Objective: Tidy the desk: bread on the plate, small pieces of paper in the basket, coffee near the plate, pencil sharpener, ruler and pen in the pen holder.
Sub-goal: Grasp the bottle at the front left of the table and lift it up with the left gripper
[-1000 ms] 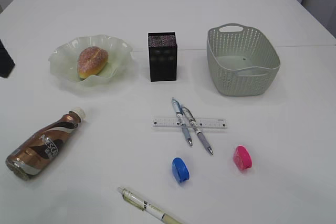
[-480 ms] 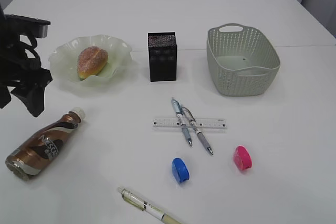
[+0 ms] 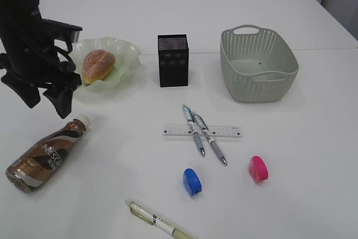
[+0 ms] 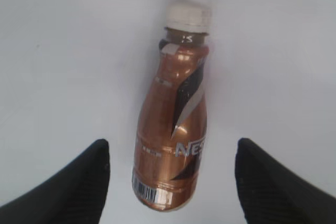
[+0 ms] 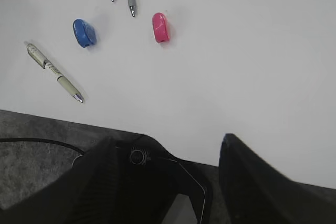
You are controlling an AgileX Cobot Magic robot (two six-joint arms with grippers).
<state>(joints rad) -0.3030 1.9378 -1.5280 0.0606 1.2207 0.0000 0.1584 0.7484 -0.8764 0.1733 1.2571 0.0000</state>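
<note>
White desk holds the coffee bottle [image 3: 46, 153] lying flat, cap toward the plate [image 3: 124, 54]; left gripper [image 3: 45, 98], jaws spread, hangs well above its body, astride the long axis

The left tool [image 3: 43, 98] has swung in from the edge, seemingly above the coffee bottle [image 3: 45, 154].
</note>
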